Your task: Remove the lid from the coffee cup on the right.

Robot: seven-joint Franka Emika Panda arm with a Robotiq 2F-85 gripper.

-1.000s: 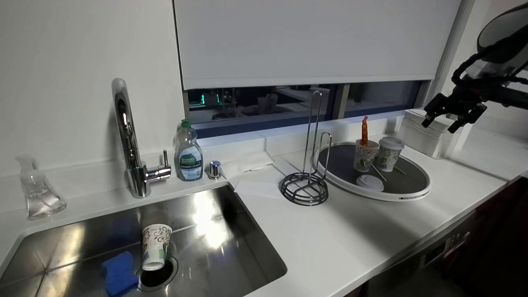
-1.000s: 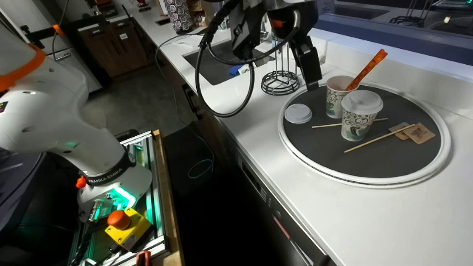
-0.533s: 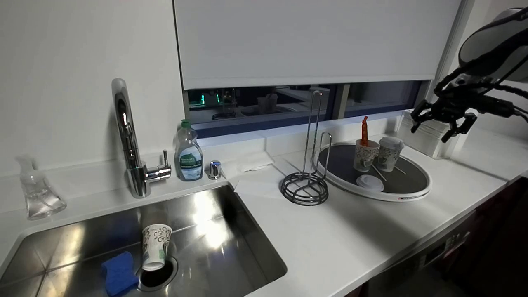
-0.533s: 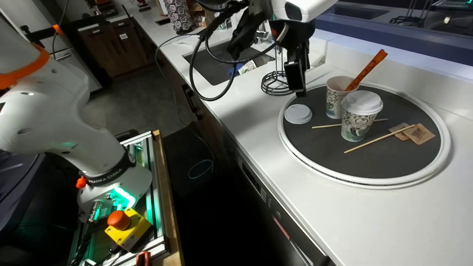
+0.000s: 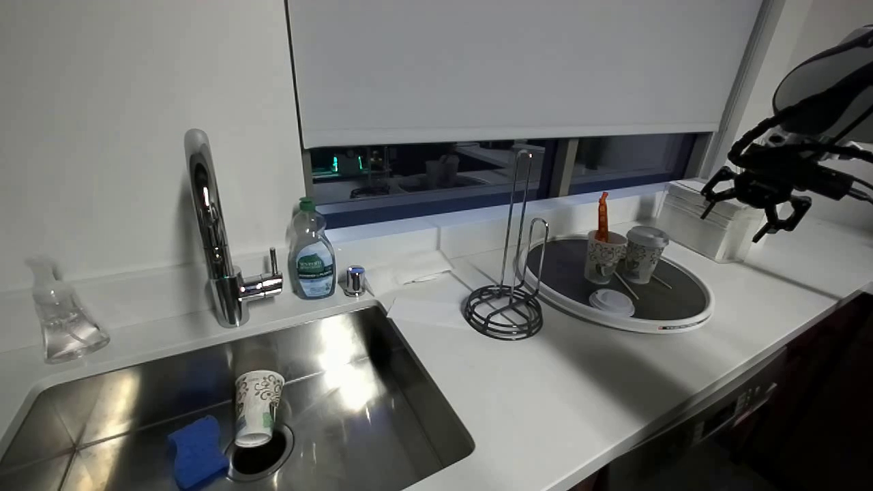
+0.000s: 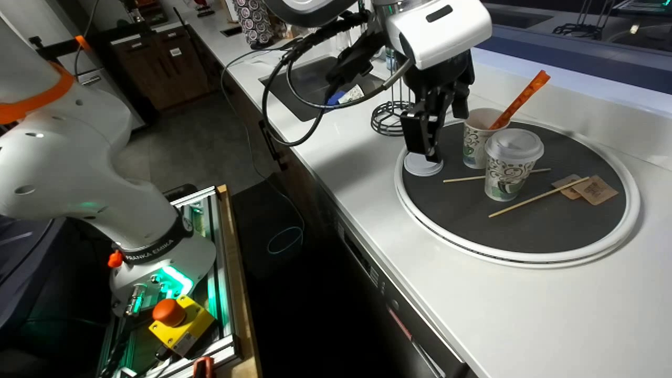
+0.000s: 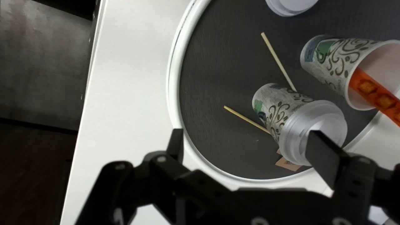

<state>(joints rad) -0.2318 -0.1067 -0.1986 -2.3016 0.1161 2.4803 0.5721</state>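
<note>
The coffee cup [image 5: 640,264] stands upright on the round dark tray [image 5: 682,296], at the right of the open cup; it also shows in an exterior view [image 6: 504,176] and in the wrist view [image 7: 278,107]. The lid [image 6: 515,143] is pale greyish-white and sits on this cup's mouth; it also shows in the wrist view [image 7: 326,125]. My gripper [image 5: 732,225] is open and empty, above counter level and apart from the cup. In the wrist view [image 7: 246,136] the right finger overlaps part of the lid, and the left finger appears over the tray's rim.
An open cup [image 6: 475,139] with an orange packet [image 6: 522,100] stands close beside the lidded cup. A loose white lid [image 6: 422,166], wooden sticks [image 6: 535,198] and brown packets [image 6: 598,190] lie on the tray. A wire stand [image 5: 505,312] stands beside the tray.
My gripper has moved lower and the wrist has turned. It shifted somewhat sideways, and its fingers now point more steeply down. The cups, lids and tray have not moved.
</note>
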